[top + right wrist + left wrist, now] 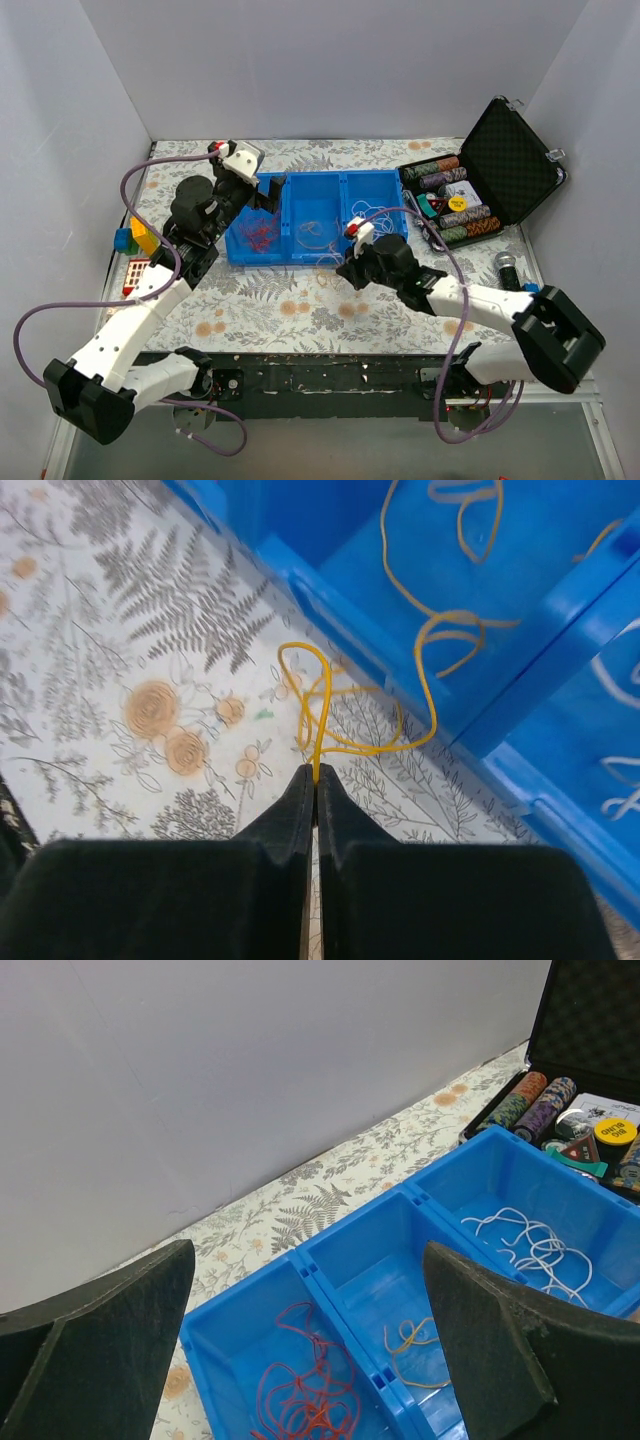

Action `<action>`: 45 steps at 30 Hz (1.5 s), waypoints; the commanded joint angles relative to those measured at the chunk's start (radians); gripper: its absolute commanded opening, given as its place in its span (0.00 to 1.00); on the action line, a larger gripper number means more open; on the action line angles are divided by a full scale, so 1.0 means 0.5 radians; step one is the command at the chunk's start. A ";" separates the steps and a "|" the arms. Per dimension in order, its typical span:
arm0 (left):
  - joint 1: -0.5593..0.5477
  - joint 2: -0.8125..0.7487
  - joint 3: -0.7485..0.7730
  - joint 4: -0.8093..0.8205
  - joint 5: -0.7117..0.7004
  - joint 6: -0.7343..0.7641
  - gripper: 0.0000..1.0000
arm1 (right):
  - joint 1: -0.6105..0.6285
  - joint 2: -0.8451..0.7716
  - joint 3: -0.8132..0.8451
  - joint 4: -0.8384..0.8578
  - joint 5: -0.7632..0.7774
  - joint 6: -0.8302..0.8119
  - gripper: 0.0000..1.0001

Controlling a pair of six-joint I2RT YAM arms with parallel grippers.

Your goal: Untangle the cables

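A blue three-compartment tray (310, 176) holds a dark red cable (258, 232) on the left, a yellow-orange cable (312, 230) in the middle and a white cable (372, 215) on the right. My left gripper (265, 195) is open and empty above the tray's left end; its wrist view (308, 1250) shows the red cable (305, 1390), the yellow cable (415, 1345) and the white cable (535, 1245) below. My right gripper (345, 268) is low over the mat just before the tray's near wall (340, 610). It (316, 772) is shut on a yellow cable (330, 710) that runs over that wall into the middle compartment.
An open black case of poker chips (480, 190) stands at the back right. A microphone (508, 268) lies near the right edge. Coloured toy blocks (135, 240) and a small toy house (135, 272) sit at the left edge. White walls enclose the table.
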 commanded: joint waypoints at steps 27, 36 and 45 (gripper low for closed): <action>0.034 -0.235 -0.108 0.242 -0.494 0.032 0.98 | -0.183 0.253 1.330 -0.331 -0.181 -0.427 0.01; 0.034 -0.073 0.026 -0.143 -0.414 -0.103 0.98 | -0.217 0.489 1.517 -0.496 -0.086 -0.360 0.44; 0.034 0.014 -0.004 -0.393 -0.442 -0.367 0.98 | -0.220 0.214 1.358 -0.598 0.022 -0.310 0.86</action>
